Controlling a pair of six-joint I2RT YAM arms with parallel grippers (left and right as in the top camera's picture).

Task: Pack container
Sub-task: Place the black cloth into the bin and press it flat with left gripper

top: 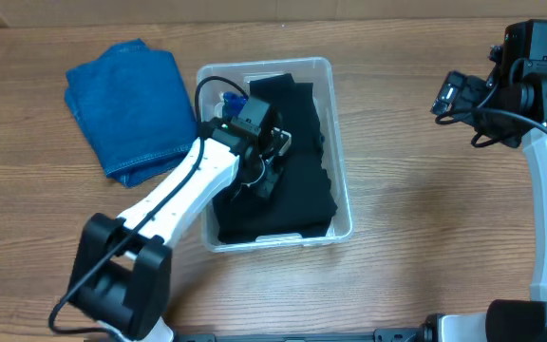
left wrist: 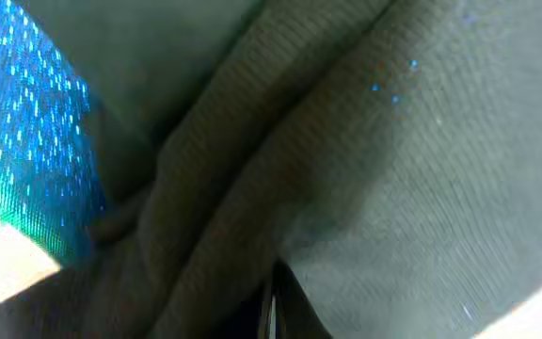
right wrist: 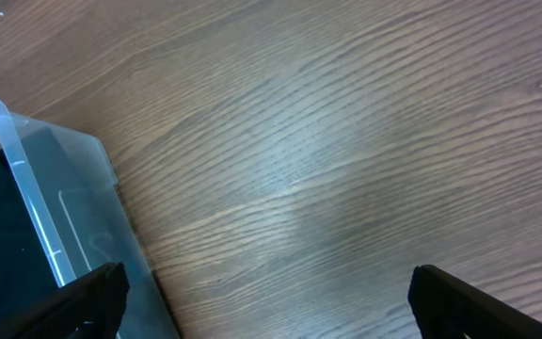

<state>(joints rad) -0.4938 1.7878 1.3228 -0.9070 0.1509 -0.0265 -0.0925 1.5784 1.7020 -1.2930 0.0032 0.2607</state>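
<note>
A folded blue cloth (top: 126, 104) lies on the tabletop (top: 425, 218) beside the clear container (top: 273, 64) at centre, where the left tool (top: 272, 169) sits deep in black clothing (top: 302, 190), its grip impossible to tell; the right tool (top: 449, 95) hangs open, empty.

Clear, smooth, faintly glossy plastic rectangular container (top: 264, 66), matt black finely ribbed knit cloth (top: 302, 171) inside it, folded blue denim-like cloth (top: 126, 109) with stitched hem at ten o'clock, matt brown wood-grain worktop (top: 425, 218), smooth glossy white plastic shell of the left arm (top: 174, 195)
</note>
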